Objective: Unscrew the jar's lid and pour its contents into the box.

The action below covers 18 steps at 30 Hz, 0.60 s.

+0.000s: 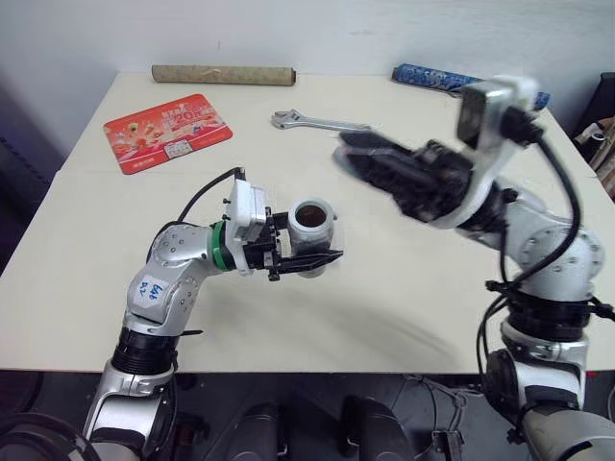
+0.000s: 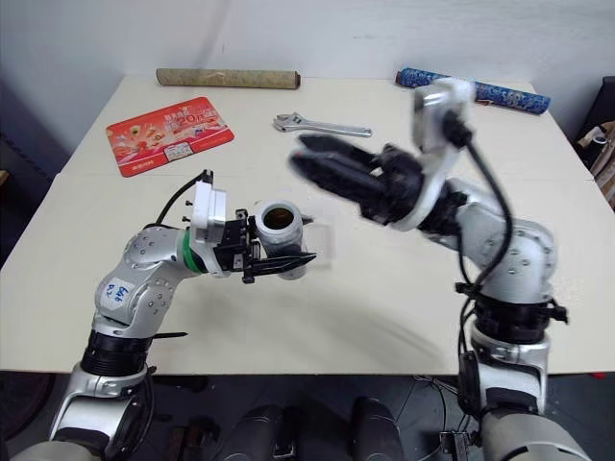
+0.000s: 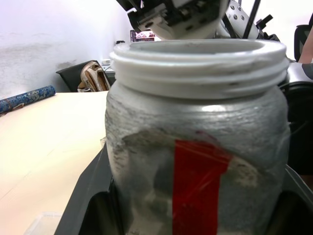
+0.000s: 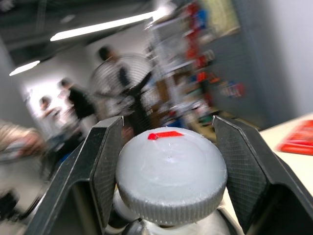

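Left hand [image 1: 309, 260] pinches the open jar [image 1: 312, 226] upright, right hand [image 4: 168, 161] clamps the lid [image 4: 171, 181] — box [image 3: 44, 223] lies just below the jar, so tip it there.

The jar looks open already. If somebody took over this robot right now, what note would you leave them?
Left gripper: shut on the small clear jar with a red-and-white label, upright above the table, mouth open.
Right gripper: shut on the round grey screw lid, lifted clear of the jar.
Done: lid unscrewed.
Left: pour the dark contents into the translucent whitish box lying on the table below.
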Tool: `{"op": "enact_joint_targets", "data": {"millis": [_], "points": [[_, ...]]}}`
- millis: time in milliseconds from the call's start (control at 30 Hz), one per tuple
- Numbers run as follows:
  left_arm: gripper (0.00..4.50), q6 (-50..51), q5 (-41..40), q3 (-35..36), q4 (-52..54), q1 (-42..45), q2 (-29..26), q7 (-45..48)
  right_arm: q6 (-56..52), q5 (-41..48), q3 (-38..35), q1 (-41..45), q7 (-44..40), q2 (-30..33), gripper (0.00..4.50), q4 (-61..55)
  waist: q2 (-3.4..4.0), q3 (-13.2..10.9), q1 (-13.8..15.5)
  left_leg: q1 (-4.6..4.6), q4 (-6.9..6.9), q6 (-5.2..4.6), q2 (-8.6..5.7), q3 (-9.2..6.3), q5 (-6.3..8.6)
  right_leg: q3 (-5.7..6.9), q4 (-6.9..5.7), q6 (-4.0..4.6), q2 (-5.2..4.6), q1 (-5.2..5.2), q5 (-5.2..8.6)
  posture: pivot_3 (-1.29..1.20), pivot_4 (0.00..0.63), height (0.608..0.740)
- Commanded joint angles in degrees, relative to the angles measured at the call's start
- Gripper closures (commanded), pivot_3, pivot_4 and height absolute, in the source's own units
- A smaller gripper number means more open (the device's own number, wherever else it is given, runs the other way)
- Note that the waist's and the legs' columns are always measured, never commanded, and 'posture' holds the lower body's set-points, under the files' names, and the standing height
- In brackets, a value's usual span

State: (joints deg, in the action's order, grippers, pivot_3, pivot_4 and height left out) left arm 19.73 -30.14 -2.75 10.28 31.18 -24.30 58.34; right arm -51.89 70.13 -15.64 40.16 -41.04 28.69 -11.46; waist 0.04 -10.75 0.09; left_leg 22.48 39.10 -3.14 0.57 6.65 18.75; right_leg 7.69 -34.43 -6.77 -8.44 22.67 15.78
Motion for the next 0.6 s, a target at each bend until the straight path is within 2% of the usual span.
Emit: {"op": "enact_joint_targets", "data": {"millis": [33,100,267,333,433,600], "points": [[2.15,-1.86,-0.21,2.33,0.08,0.82,-1.19,-0.11,21.07,-23.29,0.94,-12.5,-9.85,8.7,2.0,4.65,-0.03,0.02,0.64,0.02,-0.04,-0.02,-0.02,0.01,0.01,0.01,0.09,0.0,0.01,-0.02,0.0,0.0,0.15,0.74],[2.15,-2.53,0.39,2.66,-0.88,1.17,-1.72,-0.32,35.16,-32.87,2.04,-18.03,-14.82,10.86,2.0,11.33,-0.02,0.01,0.78,0.01,-0.08,-0.09,-0.07,0.14,0.1,0.11,0.26,-0.1,0.1,-0.06,-0.04,0.0,0.15,0.74],[2.15,-5.21,3.11,3.35,-5.98,2.87,-3.15,-0.09,58.27,-42.37,-1.37,-20.88,-16.49,8.04,2.0,35.79,0.07,-0.05,-0.37,-0.06,-0.15,-0.24,-0.1,0.6,0.01,-0.02,0.45,-0.42,0.16,-0.01,-0.21,0.0,0.15,0.74],[2.15,-5.01,2.8,3.96,-7.92,3.77,-3.65,0.48,64.13,-45.11,-1.6,-20.89,-15.63,7.69,2.0,43.09,0.07,-0.05,-0.37,-0.14,-0.15,-0.2,-0.04,0.6,-0.06,-0.03,0.45,-0.42,0.2,-0.07,-0.21,0.0,0.15,0.74],[2.15,-4.26,2.18,4.85,-9.97,5.23,-4.07,0.26,65.49,-45.23,-2.6,-20.73,-15.46,7.43,2.0,46.97,0.22,-0.14,-0.4,-0.16,-0.15,-0.09,0.08,0.58,-0.13,-0.07,0.45,-0.41,0.29,-0.08,-0.21,0.0,0.15,0.74],[2.15,-2.19,1.68,6.49,-13.75,8.33,-4.23,-0.69,62.81,-42.09,-4.17,-23.44,-18.32,8.54,0.37,41.05,0.34,-0.2,-0.3,-0.18,-0.09,-0.05,0.12,0.51,-0.18,-0.1,0.37,-0.41,0.31,-0.11,-0.21,0.0,0.15,0.74]]}}
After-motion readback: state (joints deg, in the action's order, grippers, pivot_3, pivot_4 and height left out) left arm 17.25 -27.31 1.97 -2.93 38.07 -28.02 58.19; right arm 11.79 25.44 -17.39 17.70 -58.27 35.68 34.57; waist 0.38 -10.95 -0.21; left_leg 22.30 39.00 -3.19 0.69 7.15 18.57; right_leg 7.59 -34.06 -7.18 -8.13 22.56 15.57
